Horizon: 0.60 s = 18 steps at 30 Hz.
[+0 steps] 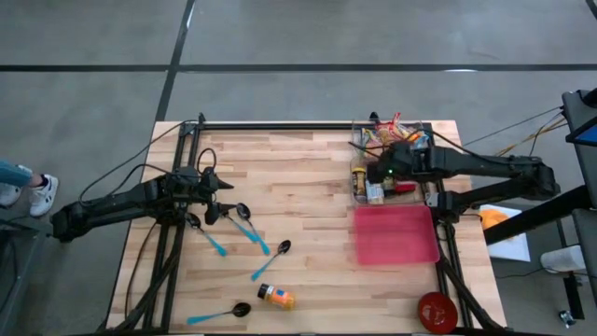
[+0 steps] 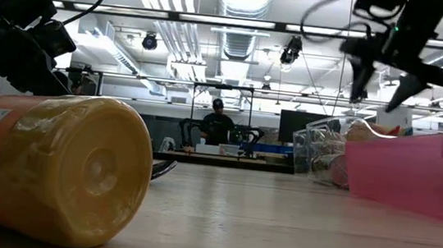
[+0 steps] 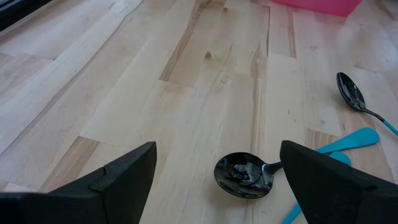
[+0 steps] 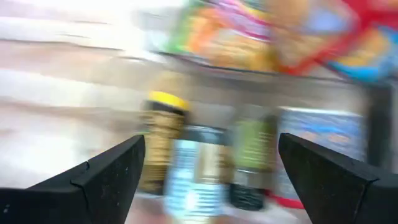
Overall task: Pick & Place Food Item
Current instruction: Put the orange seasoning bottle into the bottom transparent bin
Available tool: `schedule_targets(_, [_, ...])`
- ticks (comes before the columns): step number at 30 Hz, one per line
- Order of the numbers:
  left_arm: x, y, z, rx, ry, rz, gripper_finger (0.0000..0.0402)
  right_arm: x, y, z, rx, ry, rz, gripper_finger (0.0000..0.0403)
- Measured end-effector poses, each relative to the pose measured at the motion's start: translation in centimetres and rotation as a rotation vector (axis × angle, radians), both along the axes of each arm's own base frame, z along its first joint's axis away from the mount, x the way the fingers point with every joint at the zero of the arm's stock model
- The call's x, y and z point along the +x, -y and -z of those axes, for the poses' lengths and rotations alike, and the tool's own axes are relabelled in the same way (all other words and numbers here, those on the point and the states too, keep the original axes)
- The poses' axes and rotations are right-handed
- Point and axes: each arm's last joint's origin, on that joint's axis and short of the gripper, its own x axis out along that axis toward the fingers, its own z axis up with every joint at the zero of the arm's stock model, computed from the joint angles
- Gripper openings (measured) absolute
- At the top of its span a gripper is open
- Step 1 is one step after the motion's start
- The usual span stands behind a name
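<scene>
food items sit packed in a clear bin at the far right of the wooden table, bottles and small jars in a row with bright snack packets behind them. right gripper hangs over that bin, fingers spread wide, nothing between them; in its wrist view a yellow-capped bottle, a white-labelled jar and a green-labelled bottle stand side by side just past the fingers, all blurred. low view shows the same gripper up in the air above the bin, clear of it. pink tray lies just beside the bin on the near side, red bowl at the near right corner. left gripper is at the left side of the table, fingers spread wide and holding nothing, poised over a black spoon with a blue handle; second spoon nearby. more blue-handled spoons are scattered in the middle of the table. orange bottle with dark cap lies on its side near the front edge, well apart from both grippers, and fills the left of the low view. a person shows far off in the room behind.
</scene>
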Motion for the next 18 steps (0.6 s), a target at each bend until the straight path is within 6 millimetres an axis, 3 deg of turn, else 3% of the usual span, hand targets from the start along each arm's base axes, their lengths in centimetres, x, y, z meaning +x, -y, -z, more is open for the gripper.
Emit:
schedule_targets(9, [0.0,0.0,0.0,0.000,0.000,0.000,0.0345,4.0,-3.7,-1.4,-0.123,0.262,-0.356,0.0366])
schedule_targets(18, [0.0,0.0,0.0,0.000,0.000,0.000,0.0345,8.7,-8.0,-0.1,-0.182,0.401,-0.575,0.0366])
